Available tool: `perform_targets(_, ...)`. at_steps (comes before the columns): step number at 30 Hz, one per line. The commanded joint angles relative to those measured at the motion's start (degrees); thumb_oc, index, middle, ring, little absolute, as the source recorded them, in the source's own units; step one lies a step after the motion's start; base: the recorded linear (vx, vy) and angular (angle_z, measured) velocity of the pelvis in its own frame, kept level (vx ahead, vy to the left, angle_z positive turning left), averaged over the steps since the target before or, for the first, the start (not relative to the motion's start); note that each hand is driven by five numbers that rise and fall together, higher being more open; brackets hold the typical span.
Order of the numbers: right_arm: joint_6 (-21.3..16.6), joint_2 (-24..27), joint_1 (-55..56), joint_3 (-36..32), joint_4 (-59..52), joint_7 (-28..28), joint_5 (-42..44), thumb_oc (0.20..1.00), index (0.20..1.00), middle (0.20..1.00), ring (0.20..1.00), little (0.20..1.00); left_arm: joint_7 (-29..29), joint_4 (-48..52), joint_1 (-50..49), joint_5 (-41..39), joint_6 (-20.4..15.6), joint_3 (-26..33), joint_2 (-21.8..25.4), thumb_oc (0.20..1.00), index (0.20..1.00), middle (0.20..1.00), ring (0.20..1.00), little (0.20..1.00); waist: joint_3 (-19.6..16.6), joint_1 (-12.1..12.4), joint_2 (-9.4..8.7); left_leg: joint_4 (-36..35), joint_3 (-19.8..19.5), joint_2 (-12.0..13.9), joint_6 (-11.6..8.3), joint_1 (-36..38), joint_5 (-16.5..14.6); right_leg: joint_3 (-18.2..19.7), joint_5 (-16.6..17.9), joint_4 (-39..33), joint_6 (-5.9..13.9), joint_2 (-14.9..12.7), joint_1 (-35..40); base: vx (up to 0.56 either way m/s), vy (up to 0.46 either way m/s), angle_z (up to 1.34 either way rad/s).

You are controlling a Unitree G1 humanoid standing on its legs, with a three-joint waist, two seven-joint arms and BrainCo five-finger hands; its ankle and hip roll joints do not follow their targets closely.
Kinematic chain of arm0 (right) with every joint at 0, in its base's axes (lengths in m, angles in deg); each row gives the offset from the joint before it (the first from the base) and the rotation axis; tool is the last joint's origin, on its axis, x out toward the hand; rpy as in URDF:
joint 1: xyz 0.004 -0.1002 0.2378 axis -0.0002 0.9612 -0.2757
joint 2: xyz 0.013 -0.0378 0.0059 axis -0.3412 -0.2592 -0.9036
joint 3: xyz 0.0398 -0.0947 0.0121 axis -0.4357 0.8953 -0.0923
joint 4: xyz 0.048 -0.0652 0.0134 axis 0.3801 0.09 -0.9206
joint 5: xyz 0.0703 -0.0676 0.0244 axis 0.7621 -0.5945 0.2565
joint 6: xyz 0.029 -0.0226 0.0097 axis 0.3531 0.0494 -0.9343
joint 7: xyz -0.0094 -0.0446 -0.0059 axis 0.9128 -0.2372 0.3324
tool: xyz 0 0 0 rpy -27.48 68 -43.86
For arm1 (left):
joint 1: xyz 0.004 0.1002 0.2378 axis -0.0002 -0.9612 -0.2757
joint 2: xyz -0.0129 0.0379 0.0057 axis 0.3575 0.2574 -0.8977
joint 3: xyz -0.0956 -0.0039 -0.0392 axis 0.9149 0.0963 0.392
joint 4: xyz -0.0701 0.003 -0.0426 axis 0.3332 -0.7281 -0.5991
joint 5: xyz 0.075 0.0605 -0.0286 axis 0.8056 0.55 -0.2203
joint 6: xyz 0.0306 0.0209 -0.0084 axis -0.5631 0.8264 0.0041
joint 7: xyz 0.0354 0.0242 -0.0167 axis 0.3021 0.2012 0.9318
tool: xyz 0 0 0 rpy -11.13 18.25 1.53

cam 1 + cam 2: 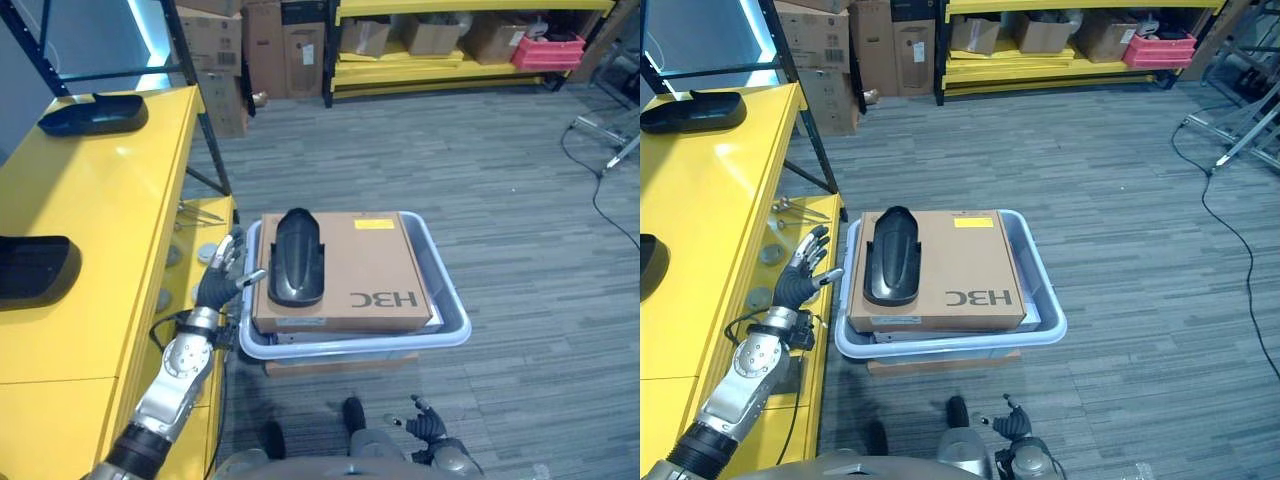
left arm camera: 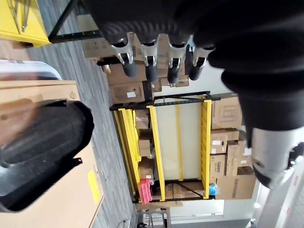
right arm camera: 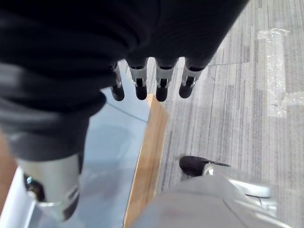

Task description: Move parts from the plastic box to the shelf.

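A curved black plastic part (image 1: 295, 256) lies on a flat brown cardboard box (image 1: 345, 273) in the pale blue plastic box (image 1: 452, 308), just beyond the left hand (image 1: 220, 278)'s relaxed, empty fingers. The right hand (image 1: 428, 423) hangs low, fingers apparently loose.

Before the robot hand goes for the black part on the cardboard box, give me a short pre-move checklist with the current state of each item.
1. Left robot hand free and open: ok, fingers spread, holding nothing, beside the plastic box.
2. Black part reachable: ok, it lies uncovered on top of the cardboard box, on the side nearest the left robot hand.
3. Contact made with the part: not ok, the fingers are still apart from it.
4. Right robot hand out of the way: ok, it hangs low in front of the plastic box, fingers relaxed.
5. Room on the yellow shelf: ok, bare surface lies between the two dark parts already there.
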Motion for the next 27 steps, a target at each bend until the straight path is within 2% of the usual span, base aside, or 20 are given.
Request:
perform_targets(1, -3.48, 1.68, -2.18, 0.14, -6.07, 0.15, -1.38, 1.0, 1.0, 1.0, 1.0, 1.0, -0.44, 1.78, 2.27, 0.21, -2.38, 0.57, 0.87, 1.0, 1.0, 1.0, 1.0, 1.0, 0.42, 1.41, 1.0, 1.46, -3.34, 2.49, -0.34, 0.41, -7.56, -1.59, -5.27, 4.4, 2.87, 0.01, -0.92, -0.03, -0.04, 0.17)
perform_targets(3, -4.53, 2.38, -1.65, -0.27, -9.23, -0.1, -1.14, 1.0, 1.0, 1.0, 1.0, 1.0, -0.1, 1.19, 1.74, 0.75, -2.32, 0.57, 0.18, 1.0, 1.0, 1.0, 1.0, 1.0, -0.52, 1.68, 0.76, 1.59, -2.74, 2.31, -0.63, 0.29, -7.59, -3.57, -5.02, 2.29, 2.43, -0.46, 0.42, 0.04, -0.094, 0.07)
perform_targets(4, -5.59, 3.33, -1.29, -0.43, -12.61, -1.09, -2.13, 1.0, 1.0, 1.0, 1.0, 1.0, -0.05, -0.01, 0.3, 0.83, -2.19, 0.61, -0.52, 1.0, 1.0, 1.0, 1.0, 1.0, -1.91, 1.97, 0.92, 0.98, -2.45, 2.78, -1.04, 0.8, -7.32, -4.58, -4.91, -0.08, 1.99, 0.15, 1.59, 0.11, -0.136, 0.03)
perform_targets(6, -5.86, 3.85, -0.84, -0.69, -15.09, -1.2, -2.44, 1.0, 1.0, 1.0, 1.0, 1.0, 0.05, -0.75, -0.57, 0.72, -2.15, 0.61, -0.96, 1.0, 1.0, 1.0, 1.0, 1.0, -2.3, 2.03, 1.02, 0.66, -2.44, 3.12, -1.23, 1.27, -7.2, -4.9, -5.06, -0.34, 1.74, 0.37, 1.95, 0.09, -0.107, -0.01)
perform_targets(8, -7.07, 5.63, -1.95, -1.78, -25.04, -2.38, -2.55, 1.0, 1.0, 1.0, 1.0, 1.0, 0.9, -8.18, -2.44, 4.6, -0.32, -1.82, -1.89, 1.0, 1.0, 1.0, 1.0, 1.0, -2.56, 2.22, 1.4, 0.23, -3.44, 4.09, -1.98, 1.96, -6.55, -6.47, -5.99, -0.34, 0.89, 1.24, 2.96, 0.09, -0.149, 0.07)
perform_targets(11, -6.82, 5.83, -2.75, -2.33, -26.75, -3.45, -2.72, 1.0, 1.0, 1.0, 1.0, 1.0, 1.14, -11.31, -2.59, 7.07, 0.56, -3.34, -2.08, 1.0, 1.0, 1.0, 1.0, 1.0, -2.62, 2.35, 1.6, 0.11, -3.84, 4.35, -2.23, 2.07, -6.51, -7.13, -6.39, -0.34, 0.66, 1.51, 3.35, 0.05, -0.052, 0.24)
perform_targets(15, -5.95, 5.71, -10.14, -2.2, -22.56, -6.43, -1.21, 1.0, 1.0, 1.0, 1.0, 1.0, -0.71, -19.15, -2.42, 8.43, 2.32, -8.57, -3.89, 1.0, 1.0, 1.0, 1.0, 1.0, -2.39, 3.53, 2.17, 0.04, -5.07, 4.95, -2.69, 1.84, -6.22, -8.99, -7.08, -0.34, 0.19, 2.0, 3.99, 0.04, -0.025, 0.2)
perform_targets(21, -3.97, 8.75, -22.19, 0.95, -12.59, -9.4, -3.33, 1.0, 1.0, 1.0, 1.0, 1.0, -1.67, -25.48, -2.06, 12.04, 3.47, -14.45, -5.14, 1.0, 1.0, 1.0, 1.0, 1.0, -0.89, 5.71, 2.08, 0.04, -6.79, 5.5, -3.1, 0.24, -5.56, -10.55, -7.29, -0.34, -0.1, 2.43, 3.19, 0.0, -0.032, 0.15)
perform_targets(25, -2.72, 10.34, -33.27, 4.14, -4.24, -11.18, -2.67, 1.0, 1.0, 1.0, 1.0, 1.0, -1.16, -32.69, -1.52, 13.25, 3.9, -17.08, -6.69, 1.0, 1.0, 1.0, 1.0, 1.0, 1.42, 7.49, 1.71, 0.04, -8.45, 5.8, -3.58, -3.2, -4.2, -11.12, -6.98, -0.34, -0.37, 2.73, 0.62, -0.06, -0.029, 0.18)
perform_targets(27, -2.59, 10.45, -34.74, 4.56, -3.3, -11.62, -2.65, 1.0, 1.0, 1.0, 1.0, 1.0, -0.97, -34.45, -1.15, 13.83, 4.1, -17.49, -7.02, 1.0, 1.0, 1.0, 1.0, 1.0, 1.55, 7.68, 1.55, 0.04, -8.62, 5.87, -3.68, -3.8, -4.05, -11.4, -6.92, -0.34, -0.4, 2.76, 0.18, -0.02, -0.01, 0.19)
